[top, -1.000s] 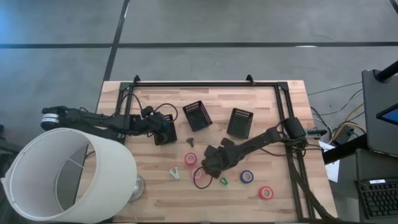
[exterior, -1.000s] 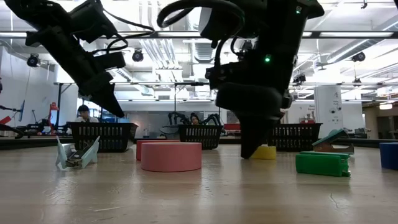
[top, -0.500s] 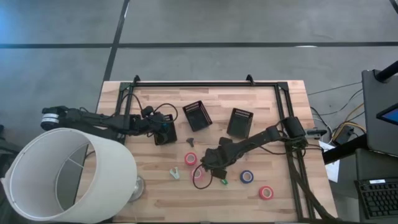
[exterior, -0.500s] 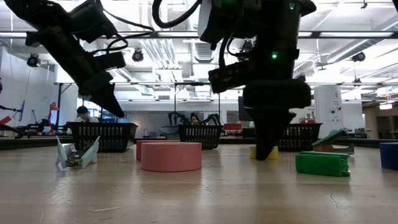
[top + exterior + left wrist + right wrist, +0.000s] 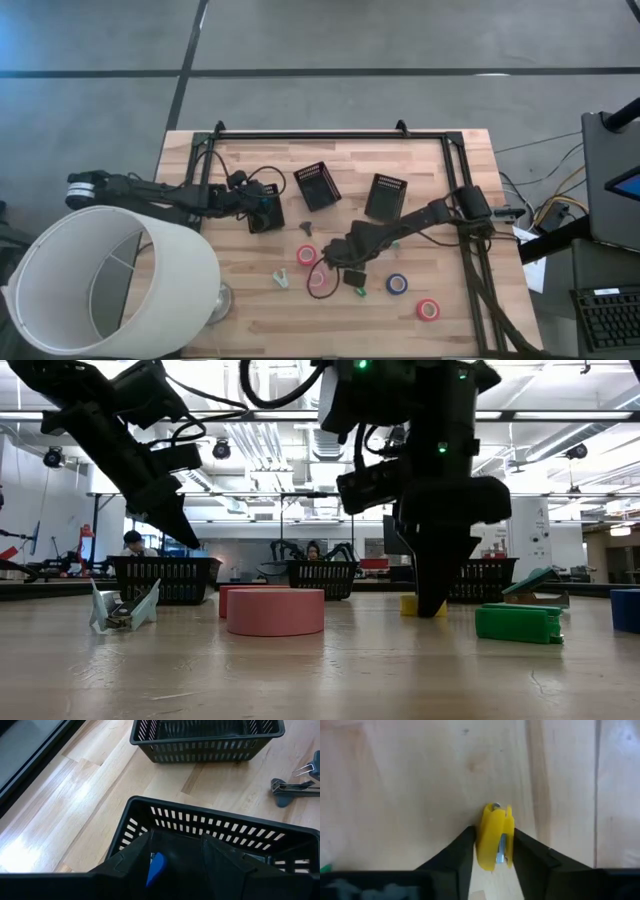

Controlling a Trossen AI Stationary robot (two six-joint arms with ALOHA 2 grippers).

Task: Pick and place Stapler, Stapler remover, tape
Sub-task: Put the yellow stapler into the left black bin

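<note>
Your left gripper (image 5: 262, 203) hung over the leftmost black bin (image 5: 210, 832); whether its fingers were parted I cannot tell. A pink tape roll (image 5: 307, 255) lay mid-table. Just right of it, your right gripper (image 5: 492, 849) sat at the tabletop, its fingers pressed against a small yellow stapler remover (image 5: 494, 837). The blue tape roll (image 5: 397, 284) lay farther right.

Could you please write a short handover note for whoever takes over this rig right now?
Right gripper: down at the table, fingers closed on a small yellow stapler remover.
Left gripper: over the leftmost black mesh bin, a blue item between its fingers; whether they grip it is unclear.
Still on the table: green stapler, pink tape rolls, blue roll.
Left: bin the remover, then the rest.
</note>
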